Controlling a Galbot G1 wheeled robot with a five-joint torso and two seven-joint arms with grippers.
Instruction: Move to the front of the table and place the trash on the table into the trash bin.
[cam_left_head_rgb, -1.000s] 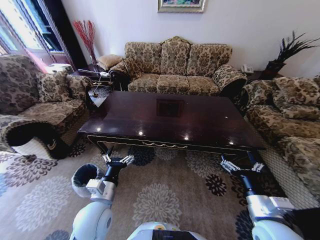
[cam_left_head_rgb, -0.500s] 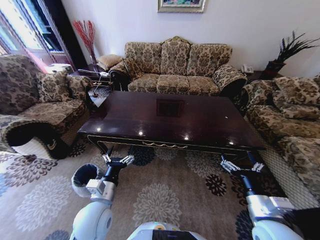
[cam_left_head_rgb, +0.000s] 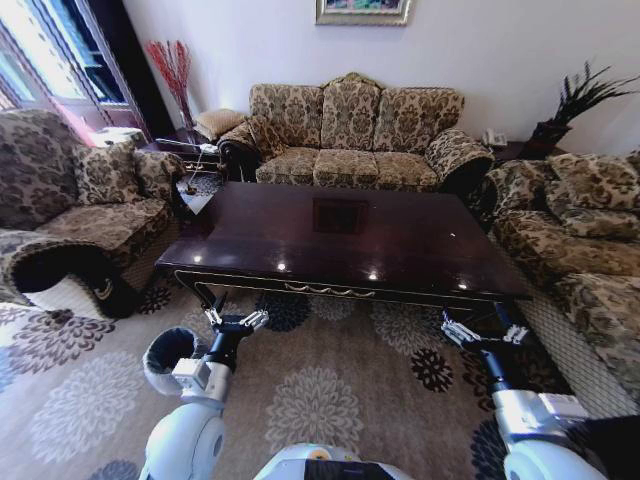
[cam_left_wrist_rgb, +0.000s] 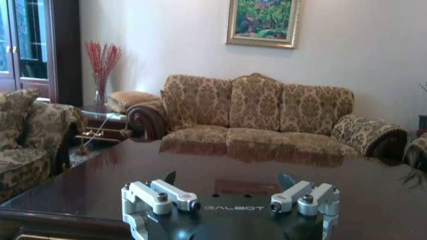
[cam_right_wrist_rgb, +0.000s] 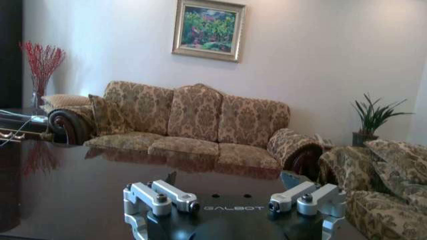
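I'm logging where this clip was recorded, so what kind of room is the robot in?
Most likely a home living room. A floral-patterned three-seat sofa stands against the wall behind a large dark glossy reddish-brown wooden coffee table, matching armchairs flank it, and a framed painting hangs above the sofa.

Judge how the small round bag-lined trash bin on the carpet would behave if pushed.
The small round trash bin with a whitish bag over its rim looks light, so a push would probably shift or tip it. The patterned carpet beneath likely grips its base, favouring tipping over sliding. That bag would probably crumple.
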